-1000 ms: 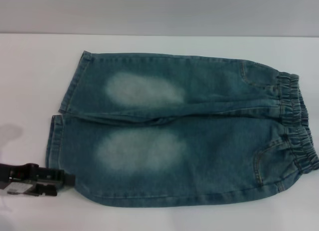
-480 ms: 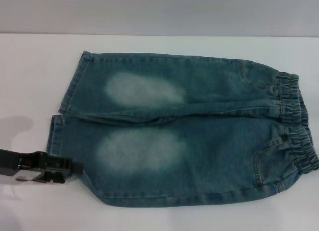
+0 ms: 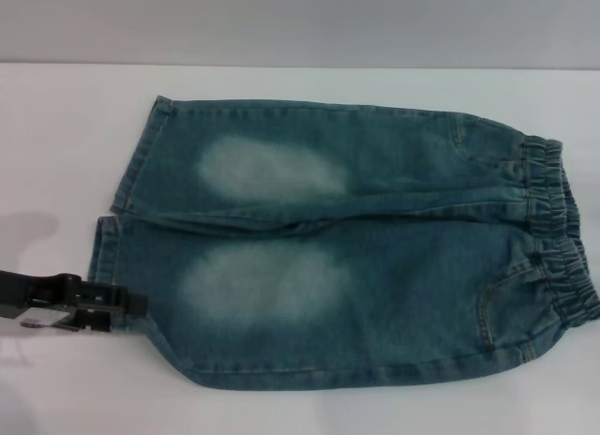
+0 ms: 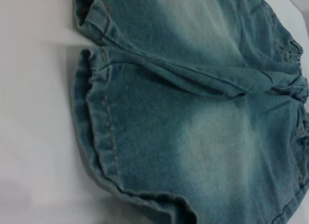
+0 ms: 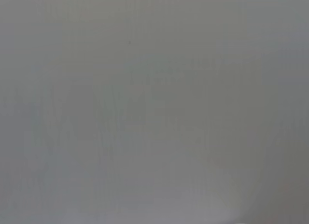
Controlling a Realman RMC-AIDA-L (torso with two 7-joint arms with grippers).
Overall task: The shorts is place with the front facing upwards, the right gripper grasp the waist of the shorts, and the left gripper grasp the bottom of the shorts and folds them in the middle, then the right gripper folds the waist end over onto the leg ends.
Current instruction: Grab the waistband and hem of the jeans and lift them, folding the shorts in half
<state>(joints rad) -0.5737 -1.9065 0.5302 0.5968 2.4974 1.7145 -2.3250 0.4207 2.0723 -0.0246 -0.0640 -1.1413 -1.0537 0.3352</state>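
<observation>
The left pincer [image 3: 131, 308], grip state unclear, reaches the hem of shorts [image 3: 347, 238] spread flat on the counter [image 3: 56, 126] for folding.

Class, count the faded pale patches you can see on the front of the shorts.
2. One patch is on the far leg of the shorts; the other patch is on the near leg. The underside is hidden.
</observation>
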